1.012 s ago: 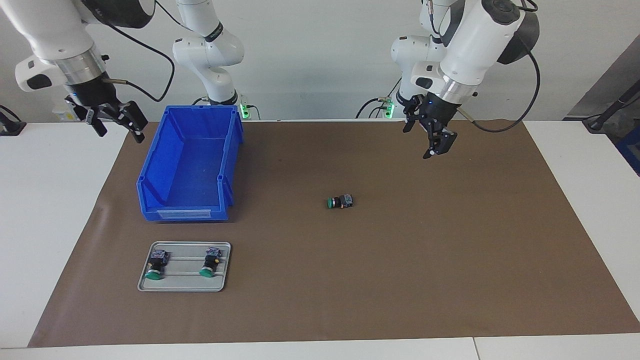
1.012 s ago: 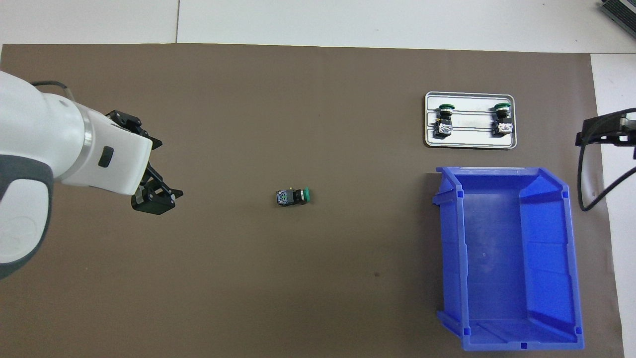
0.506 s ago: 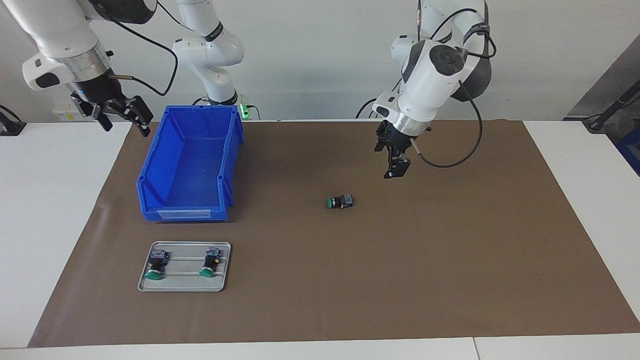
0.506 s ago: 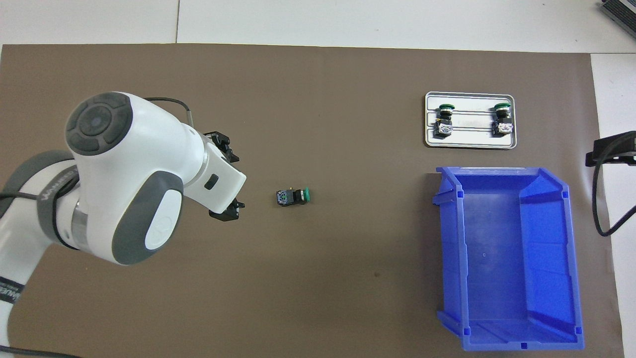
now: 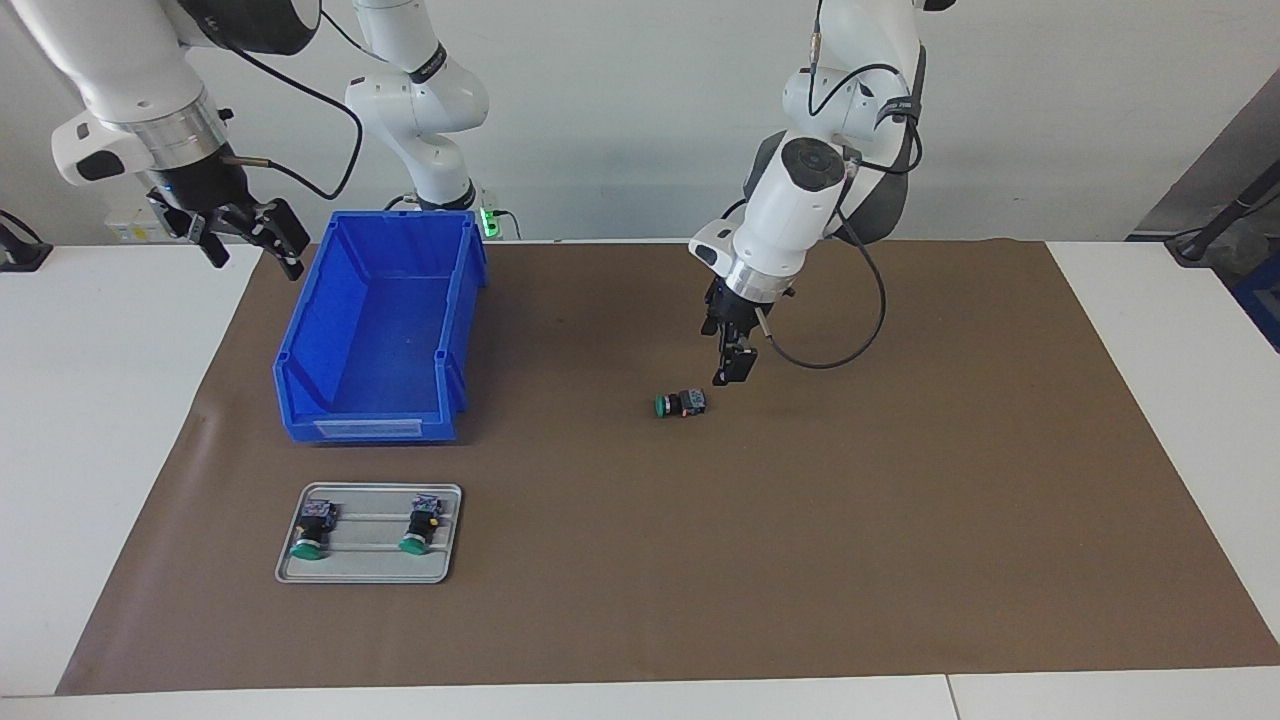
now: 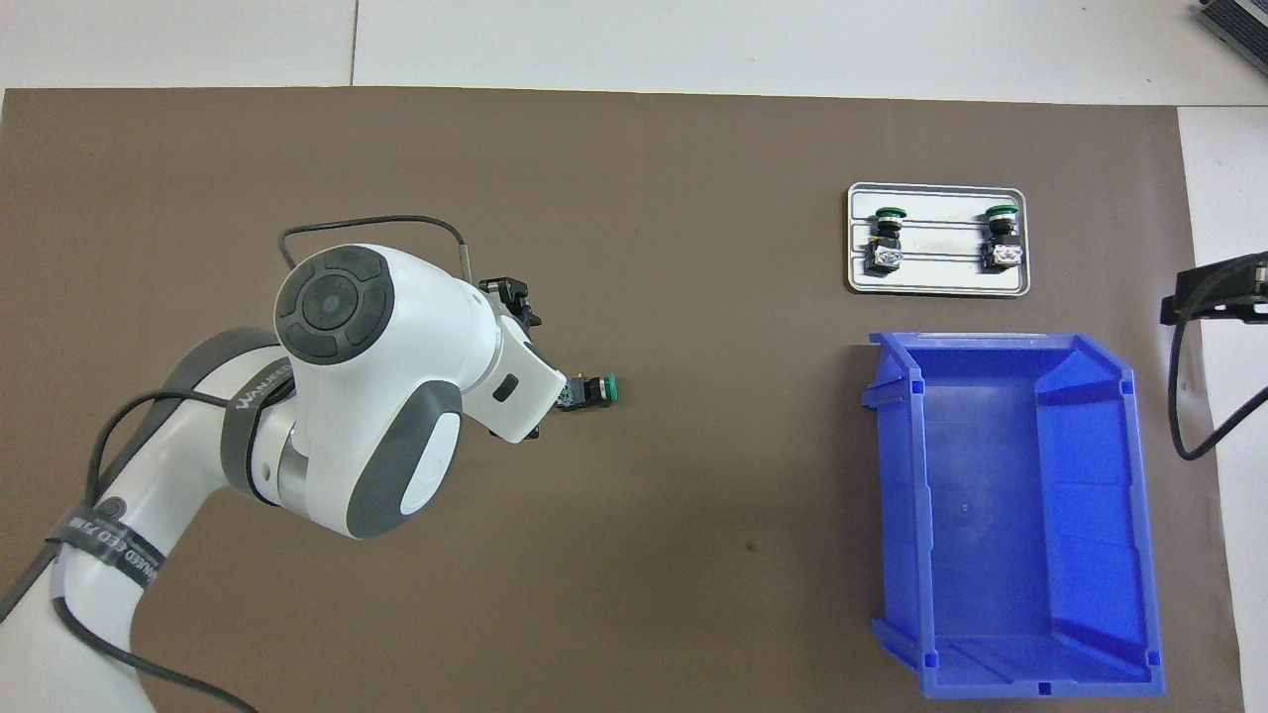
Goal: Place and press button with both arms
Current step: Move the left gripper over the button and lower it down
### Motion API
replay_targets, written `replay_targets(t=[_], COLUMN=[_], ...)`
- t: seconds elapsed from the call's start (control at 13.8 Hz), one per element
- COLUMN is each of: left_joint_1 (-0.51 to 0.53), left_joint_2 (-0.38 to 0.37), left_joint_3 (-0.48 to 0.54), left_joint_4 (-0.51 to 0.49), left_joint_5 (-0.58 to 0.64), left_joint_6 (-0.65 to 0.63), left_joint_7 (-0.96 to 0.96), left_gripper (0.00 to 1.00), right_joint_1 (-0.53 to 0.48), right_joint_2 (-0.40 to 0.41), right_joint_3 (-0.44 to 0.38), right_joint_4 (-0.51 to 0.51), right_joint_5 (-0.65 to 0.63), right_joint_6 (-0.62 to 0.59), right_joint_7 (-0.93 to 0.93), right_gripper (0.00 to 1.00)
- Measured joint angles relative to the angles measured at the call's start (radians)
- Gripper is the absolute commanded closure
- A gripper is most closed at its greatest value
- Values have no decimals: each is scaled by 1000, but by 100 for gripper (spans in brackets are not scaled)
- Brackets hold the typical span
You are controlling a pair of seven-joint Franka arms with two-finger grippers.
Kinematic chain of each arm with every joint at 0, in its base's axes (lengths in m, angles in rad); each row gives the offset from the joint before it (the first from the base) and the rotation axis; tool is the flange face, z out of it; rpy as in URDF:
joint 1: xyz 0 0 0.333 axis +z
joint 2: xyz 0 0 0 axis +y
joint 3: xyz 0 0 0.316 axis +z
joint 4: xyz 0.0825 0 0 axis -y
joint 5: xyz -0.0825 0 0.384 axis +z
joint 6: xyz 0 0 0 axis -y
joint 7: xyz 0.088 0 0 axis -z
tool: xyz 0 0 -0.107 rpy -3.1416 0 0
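The right pincer (image 5: 245, 240) waits spread above the tabletop's (image 5: 90, 400) right-arm end; the left pincer (image 5: 728, 372), fingers apart, hangs well above the button (image 5: 681, 403) lying on its side mid-mat (image 5: 800, 520), not touching it.

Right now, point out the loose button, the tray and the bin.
button (image 5: 680, 404), facing view, on its black body.
tray (image 5: 367, 575), facing view, on its rim farthest from the robots.
bin (image 6: 897, 515), overhead view, on its side wall.
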Motion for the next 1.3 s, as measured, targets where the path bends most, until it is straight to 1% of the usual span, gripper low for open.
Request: replay_targets(t=[0.22,0.43,0.58,0.87,1.3], left_joint_1=[-52,-82,-89,-90,-113], left_joint_2=[83,158,193,232,239], left_joint_3=[0,1,1,4,6], left_joint_4=[-1,2,4,4,1], left_joint_5=[0,-1,-1,-1,-1], left_joint_6=[107,199,228,252,254], left_joint_7=[-78,-130,-142,-147,-171], left_gripper=[2,3,5,7,12], right_joint_1=[33,35,31,31,29], right_joint_2=[-2,-3,-4,-4,-4], right_joint_3=[2,3,-1,-1,-2], right_joint_4=[-8,-8,-8,-8,-8], right_joint_5=[-14,-9,8,14,16], right_joint_6=[-4,-5,-7,-8,-8], right_joint_7=[15,15,15,15,15], right_gripper=[0,0,0,0,0])
